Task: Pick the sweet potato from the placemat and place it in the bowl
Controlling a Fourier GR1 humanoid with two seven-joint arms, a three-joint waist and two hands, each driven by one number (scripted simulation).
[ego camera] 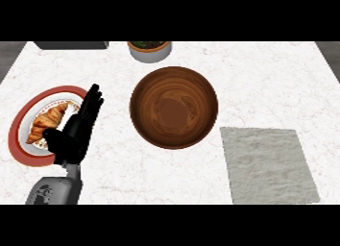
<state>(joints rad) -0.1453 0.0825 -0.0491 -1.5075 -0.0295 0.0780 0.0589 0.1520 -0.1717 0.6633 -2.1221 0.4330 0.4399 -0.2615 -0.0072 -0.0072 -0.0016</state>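
One bowl (174,107), one placemat (268,165) (grey), one croissant (46,122), one left hand (75,132) with straight fingers.

Left robot hand (77,127) at desk (272,81) left side, over right rim of plate (20,144). Croissant (46,122) on plate, just left of robot hand. Bowl (174,106) right of robot hand, apart. Placemat (268,166) further right, nearer front edge. Pot (150,50) behind bowl, dark object (71,45) at far edge.

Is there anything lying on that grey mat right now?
No. The grey placemat shows only its bare surface, and no sweet potato appears anywhere on the counter.
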